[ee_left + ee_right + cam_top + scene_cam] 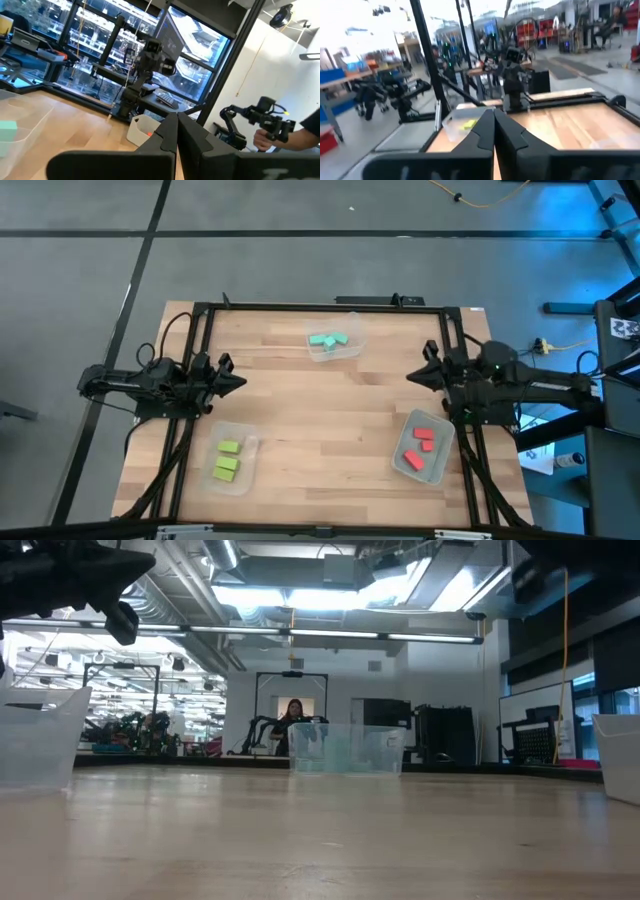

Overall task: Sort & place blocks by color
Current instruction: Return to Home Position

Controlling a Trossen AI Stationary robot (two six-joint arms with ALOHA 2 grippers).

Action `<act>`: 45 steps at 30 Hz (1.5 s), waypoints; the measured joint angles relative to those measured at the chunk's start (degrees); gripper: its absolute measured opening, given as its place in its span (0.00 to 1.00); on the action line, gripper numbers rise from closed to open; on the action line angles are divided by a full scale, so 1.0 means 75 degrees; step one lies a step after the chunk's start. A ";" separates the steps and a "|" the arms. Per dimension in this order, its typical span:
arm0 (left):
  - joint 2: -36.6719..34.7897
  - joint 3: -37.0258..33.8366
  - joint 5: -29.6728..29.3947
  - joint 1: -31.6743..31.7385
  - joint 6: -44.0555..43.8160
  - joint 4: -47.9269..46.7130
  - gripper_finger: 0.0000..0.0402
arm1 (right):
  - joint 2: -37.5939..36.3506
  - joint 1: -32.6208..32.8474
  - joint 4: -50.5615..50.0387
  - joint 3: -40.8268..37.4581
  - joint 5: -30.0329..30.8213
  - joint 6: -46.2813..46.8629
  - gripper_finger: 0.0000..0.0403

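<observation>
Highest in the high view, the dark left arm (140,380) and the dark right arm (525,388) are held raised at the side rails of the pale wooden table (300,410), well apart from each other. The left gripper (238,381) points inward over the left edge, its fingers pressed together on nothing. The right gripper (414,377) points inward from the right edge, likewise closed and empty. The clear plastic far tub (352,348), at the middle of the far edge, holds the small rectangular teal blocks (328,339) in a cluster. The clear near-left tub (246,450) holds three lime green blocks (227,461) in a row. The clear near-right tub (436,470) holds three red-pink blocks (421,444).

From the low view, bare boards fill the foreground and the far tub stands mid-table. A dark arm part hangs in the upper corner, clear of the wood. A person (295,715) sits in the room beyond.

Through the left wrist view, the two dark fingers (167,137) meet without a gap, raised above the table. One teal block shows inside its tub, and the right arm rises across the boards.

Through the right wrist view, the fingers (485,131) meet too, aimed across at the left arm. The lime green blocks show in their tub beyond.
</observation>
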 joint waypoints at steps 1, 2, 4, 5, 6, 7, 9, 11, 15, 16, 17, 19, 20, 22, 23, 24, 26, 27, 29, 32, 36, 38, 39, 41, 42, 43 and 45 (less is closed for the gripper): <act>0.0000 0.0000 0.0000 0.0000 0.0000 0.0000 0.00 | -0.0258 0.0000 0.0169 -0.0270 0.0018 0.0075 0.00; 0.0000 0.0000 0.0000 0.0000 0.0000 -0.0001 0.00 | -0.0519 0.0000 0.0300 -0.0512 0.0065 0.0119 0.00; 0.0000 0.0000 0.0000 0.0000 0.0000 -0.0015 0.00 | -0.0948 0.0000 0.0471 -0.0891 0.0082 0.0122 0.00; 0.0000 0.0000 -0.0003 0.0000 0.0000 -0.0015 0.00 | -0.1163 0.0000 0.0474 -0.1052 0.0080 0.0125 0.00; 0.0000 0.0000 -0.0003 0.0000 0.0000 -0.0015 0.00 | -0.1362 0.0000 0.0484 -0.1191 0.0074 0.0152 0.00; 0.0000 0.0000 -0.0003 0.0000 -0.0003 -0.0017 0.00 | -0.1548 0.0000 0.0488 -0.1306 0.0046 0.0189 0.00; 0.0000 0.0000 -0.0003 0.0000 -0.0003 -0.0015 0.00 | -0.1892 0.0000 0.0488 -0.1530 -0.0047 0.0303 0.00; 0.0000 0.0001 -0.0003 0.0000 -0.0001 -0.0015 0.00 | -0.2221 0.0000 0.0479 -0.1734 -0.0062 0.0357 0.00; 0.0000 0.0003 -0.0003 0.0000 0.0000 -0.0015 0.00 | -0.2798 0.0000 0.0491 -0.2074 -0.0066 0.0461 0.00; 0.0000 0.0003 -0.0003 0.0000 0.0000 -0.0017 0.00 | -0.2788 0.0000 0.0571 -0.2147 -0.0069 0.0547 0.00; 0.0000 0.0003 -0.0003 0.0000 0.0000 -0.0017 0.00 | -0.2785 0.0000 0.0588 -0.2227 -0.0138 0.0581 0.00; 0.0000 0.0003 -0.0004 0.0000 0.0000 -0.0017 0.00 | -0.2764 0.0000 0.0661 -0.2416 -0.0359 0.0630 0.00; 0.0002 0.0003 -0.0003 0.0000 0.0000 -0.0021 0.00 | -0.2796 0.0005 0.0674 -0.2549 -0.0404 0.0746 0.00; 0.0002 0.0006 -0.0006 0.0000 0.0000 -0.0020 0.00 | -0.2786 0.0003 0.0914 -0.2890 -0.0467 0.0868 0.00; 0.0001 0.0006 -0.0003 0.0000 0.0000 -0.0021 0.00 | -0.2779 0.0003 0.0974 -0.3008 -0.0496 0.0911 0.00; 0.0003 0.0006 -0.0007 0.0000 -0.0001 -0.0020 0.00 | -0.2773 0.0003 0.0910 -0.3002 -0.0507 0.0840 0.00; 0.0003 0.0006 -0.0009 0.0000 0.0000 -0.0020 0.00 | -0.2782 0.0000 0.0733 -0.2998 -0.0619 0.0577 0.00; 0.0003 0.0006 -0.0006 0.0000 0.0000 -0.0020 0.00 | -0.2785 0.0000 0.0687 -0.3004 -0.0668 0.0423 0.00; 0.0003 0.0006 -0.0006 0.0000 0.0000 -0.0020 0.00 | -0.2781 0.0000 0.0644 -0.3004 -0.0832 0.0129 0.00; 0.0003 0.0009 -0.0006 0.0000 0.0000 -0.0020 0.00 | -0.2780 0.0000 0.0544 -0.3004 -0.1098 -0.0066 0.00; 0.0003 0.0009 -0.0003 -0.0001 0.0000 -0.0020 0.00 | -0.2736 0.0000 0.0213 -0.3004 -0.1250 -0.0080 0.01; 0.0003 0.0009 -0.0006 0.0000 0.0000 -0.0020 0.00 | -0.2731 0.0000 0.0256 -0.3004 -0.1214 -0.0068 0.03; 0.0003 0.0009 -0.0003 0.0000 0.0000 -0.0020 0.00 | -0.2731 0.0000 0.0247 -0.3004 -0.1204 -0.0079 0.03; 0.0003 0.0009 -0.0003 0.0000 0.0000 -0.0020 0.00 | -0.2728 0.0000 0.0247 -0.3004 -0.1202 -0.0071 0.04; 0.0003 0.0009 -0.0003 -0.0002 0.0000 -0.0020 0.00 | -0.2728 0.0000 0.0250 -0.3004 -0.1201 -0.0067 0.04; 0.0003 0.0009 -0.0006 0.0000 0.0000 -0.0018 0.00 | -0.2728 0.0000 0.0247 -0.3004 -0.1201 -0.0070 0.04; 0.0003 0.0009 -0.0003 0.0000 0.0000 -0.0019 0.00 | -0.2728 0.0000 0.0247 -0.3004 -0.1198 -0.0078 0.04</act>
